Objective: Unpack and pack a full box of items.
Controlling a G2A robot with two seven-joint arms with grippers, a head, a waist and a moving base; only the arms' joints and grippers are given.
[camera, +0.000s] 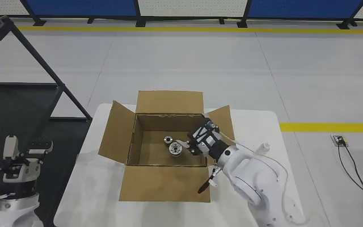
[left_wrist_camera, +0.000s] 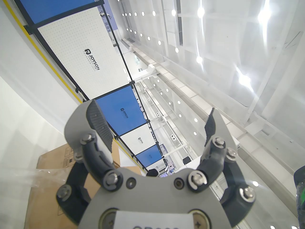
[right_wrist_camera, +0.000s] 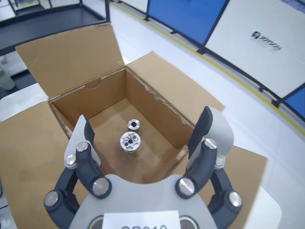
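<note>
On a white table (camera: 258, 127), a cardboard box (camera: 170, 122), open at the top, all four flaps folded outward. Inside, on the box floor, about the middle, two metal parts close together but not touching: a larger round disc (right_wrist_camera: 129, 141) with several holes in its face and, just beyond it toward the far wall, a smaller cylinder (right_wrist_camera: 133, 124) with a dark hole in its centre. Both upright, faces up. Right claw (right_wrist_camera: 145, 115) above the right side of the box, reaching in over the rim from the right flap, pointing about level. Fingers spread wide, nothing between them, clear of both parts. Left claw (left_wrist_camera: 155, 125) well apart from the box, off the left side of the table, pointed up at the ceiling lights. Fingers also spread wide, gripping nothing. Behind it, in the left wrist view, a patch of brown cardboard (left_wrist_camera: 47, 172) with printed marks, too little of it in sight to tell which part of the box. Beyond the table, pale floor crossed by a yellow line (camera: 181, 28), then a row of blue and white panels (camera: 79, 7). To the left of the table, a black metal frame (camera: 57, 85) over a dark mat.
</note>
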